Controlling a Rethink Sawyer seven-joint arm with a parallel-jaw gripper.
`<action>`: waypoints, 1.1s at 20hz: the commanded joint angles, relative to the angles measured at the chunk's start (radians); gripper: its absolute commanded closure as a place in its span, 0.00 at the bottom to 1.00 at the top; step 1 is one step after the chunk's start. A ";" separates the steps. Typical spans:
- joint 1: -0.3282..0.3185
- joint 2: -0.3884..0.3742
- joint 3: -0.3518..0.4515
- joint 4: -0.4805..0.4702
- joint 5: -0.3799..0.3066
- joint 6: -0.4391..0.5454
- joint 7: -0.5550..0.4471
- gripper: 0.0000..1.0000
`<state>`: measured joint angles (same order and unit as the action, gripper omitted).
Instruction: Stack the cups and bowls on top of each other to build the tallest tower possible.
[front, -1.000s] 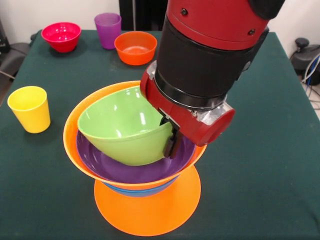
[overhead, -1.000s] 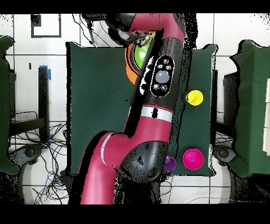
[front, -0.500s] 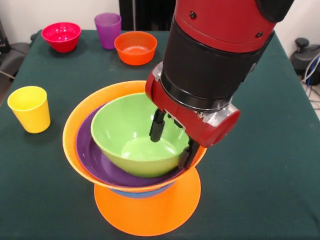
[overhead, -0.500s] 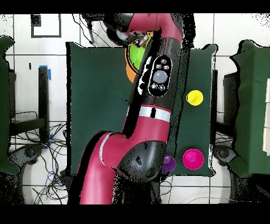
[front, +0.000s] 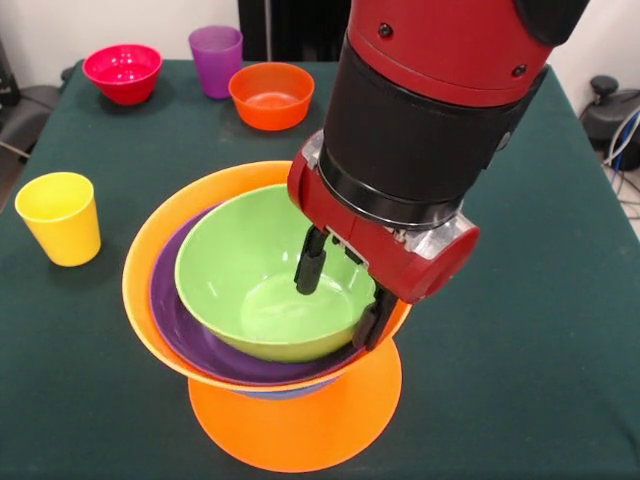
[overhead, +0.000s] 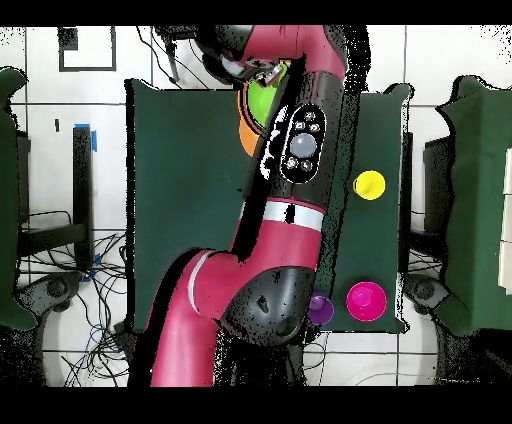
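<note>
Green bowl (front: 268, 285) sat low in the middle of the front view, nested upright in the purple bowl (front: 185, 325), which sat in a big orange bowl (front: 150, 255). Under them a bit of blue showed, and an upside-down orange bowl (front: 300, 420) made the wide foot, so the tower (front: 270, 380) could stand steady. The gripper (front: 340, 295) hung over the green bowl's right rim with its fingers (front: 310, 270) spread apart, one inside the bowl and one outside, not squeezing the wall. I think it had let go so the bowl could rest flat.

At the left edge stood the yellow cup (front: 60, 218). Along the upper left of the table (front: 530, 330) were the pink-red bowl (front: 122, 72), the purple cup (front: 216, 58) and the small orange bowl (front: 271, 95), well apart from the tower, likely waiting for their turn. In the overhead view the arm (overhead: 290, 190) covered most of the tower
</note>
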<state>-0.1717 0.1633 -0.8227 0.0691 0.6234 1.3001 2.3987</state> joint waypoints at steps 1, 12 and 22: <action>0.032 -0.024 0.051 0.099 -0.062 -0.060 -0.083 0.00; 0.057 -0.044 0.060 0.149 -0.086 -0.062 -0.085 0.00; 0.082 -0.070 0.073 0.209 -0.113 -0.081 -0.063 0.00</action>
<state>-0.1141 0.1124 -0.8204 0.1673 0.5836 1.2528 2.3987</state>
